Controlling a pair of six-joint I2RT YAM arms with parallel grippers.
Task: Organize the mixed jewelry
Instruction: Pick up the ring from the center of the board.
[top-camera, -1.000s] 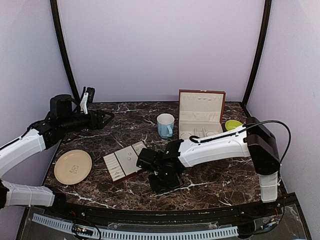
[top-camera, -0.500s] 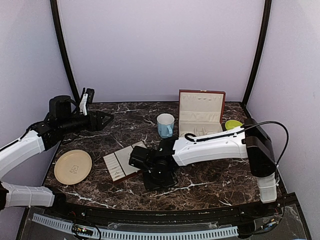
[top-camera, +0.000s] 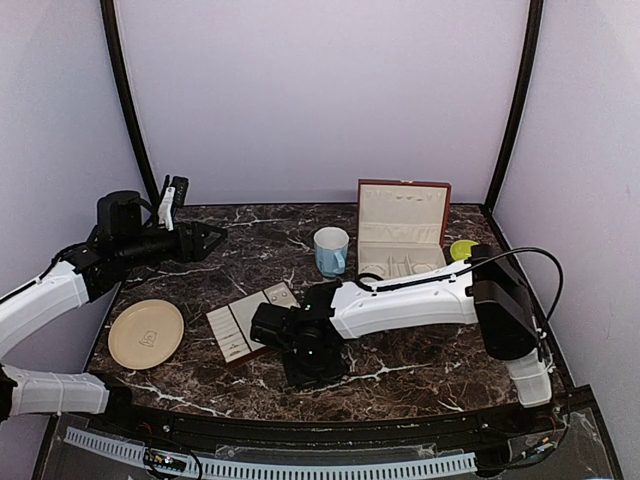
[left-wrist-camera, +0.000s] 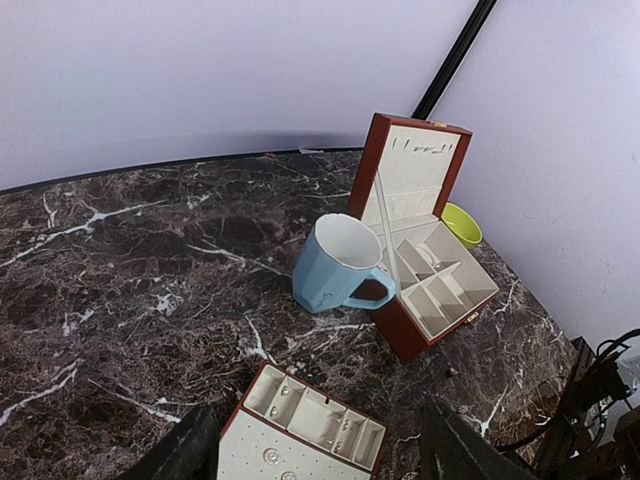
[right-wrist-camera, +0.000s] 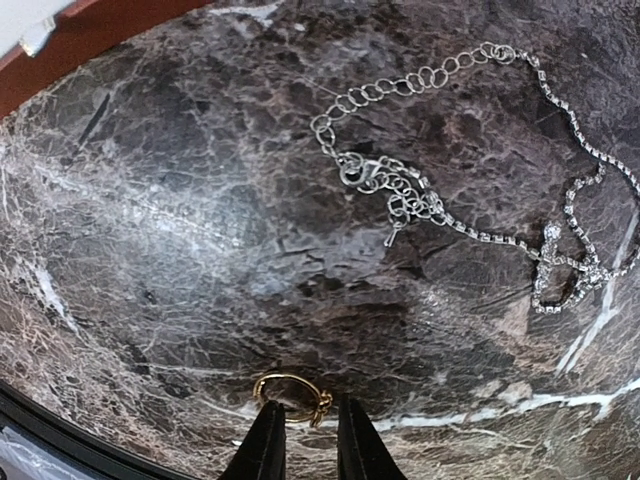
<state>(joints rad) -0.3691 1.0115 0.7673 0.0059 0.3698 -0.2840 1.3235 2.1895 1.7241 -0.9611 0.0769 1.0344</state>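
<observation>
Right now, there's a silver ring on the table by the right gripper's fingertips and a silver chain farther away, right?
Not quite: the ring is gold, not silver. It lies on the table at the tips of the right gripper, with the silver chain farther away. The right wrist view shows it.

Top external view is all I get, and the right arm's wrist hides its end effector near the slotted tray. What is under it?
Observer: A small gold ring lies on the marble table, right at the tips of the right end effector.
Operator: Is it gripped?
Observer: The fingers stand close together with a narrow gap; whether they pinch the ring I cannot tell.
Operator: Any other jewelry nearby?
Observer: A silvery chain lies loose on the marble beyond the ring, apart from it.
</observation>
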